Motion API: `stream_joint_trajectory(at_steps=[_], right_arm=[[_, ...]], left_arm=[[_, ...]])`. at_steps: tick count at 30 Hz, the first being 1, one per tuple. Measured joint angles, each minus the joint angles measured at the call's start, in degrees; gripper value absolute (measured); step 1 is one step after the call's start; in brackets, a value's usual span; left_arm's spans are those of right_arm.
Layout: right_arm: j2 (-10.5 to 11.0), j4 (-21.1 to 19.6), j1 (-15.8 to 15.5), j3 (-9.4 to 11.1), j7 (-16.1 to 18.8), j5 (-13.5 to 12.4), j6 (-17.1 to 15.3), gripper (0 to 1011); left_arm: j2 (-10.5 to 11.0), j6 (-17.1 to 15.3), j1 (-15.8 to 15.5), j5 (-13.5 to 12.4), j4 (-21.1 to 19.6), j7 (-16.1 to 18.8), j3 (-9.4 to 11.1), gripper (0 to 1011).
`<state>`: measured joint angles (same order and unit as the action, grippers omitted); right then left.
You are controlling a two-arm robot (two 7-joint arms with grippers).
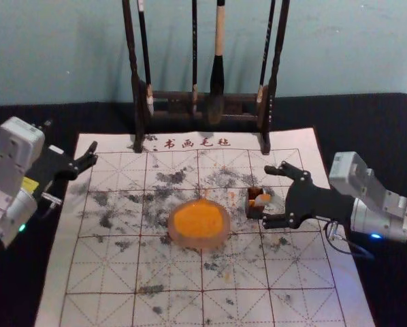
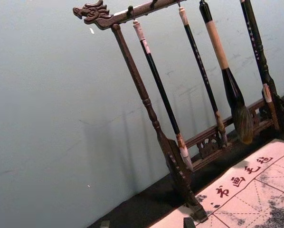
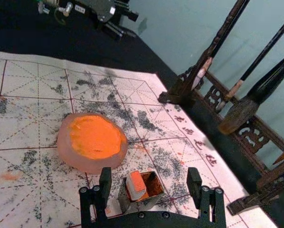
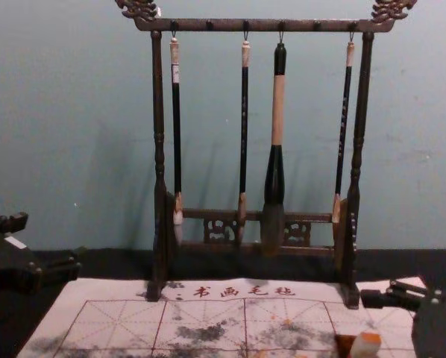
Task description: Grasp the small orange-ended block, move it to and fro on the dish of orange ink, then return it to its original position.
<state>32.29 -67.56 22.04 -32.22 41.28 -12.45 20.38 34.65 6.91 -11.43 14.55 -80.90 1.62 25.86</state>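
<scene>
Right hand [image 1: 267,195], released and spread, is near the box [image 3: 132,205] holding the orange-ended block [image 3: 137,183]. Left hand [image 4: 50,242] idles, fingers apart, by the mat's [image 1: 88,272] far-left corner

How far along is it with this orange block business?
Getting into position looks done: the right end effector is open around the orange-ended block in its small box. Nothing is in hand; the left end effector idles by the calligraphy mat. I can't tell whether inking has happened; if not, grasping, strokes over the ink dish and returning the block remain.
</scene>
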Motion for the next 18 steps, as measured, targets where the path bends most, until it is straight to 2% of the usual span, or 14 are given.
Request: stream_joint_trajectory(at_steps=[9, 18], right_arm=[[-0.8, 0.6, 0.9, 0.0, 1.6, 0.5, -2.5, 1000], [-0.9, 0.6, 1.3, 0.0, 3.8, -0.8, -3.9, 1000]], left_arm=[[0.0, 0.0, 0.0, 0.0, 0.0, 0.0, 0.0, 1001], [0.0, 0.0, 0.0, 0.0, 0.0, 0.0, 0.0, 1001]])
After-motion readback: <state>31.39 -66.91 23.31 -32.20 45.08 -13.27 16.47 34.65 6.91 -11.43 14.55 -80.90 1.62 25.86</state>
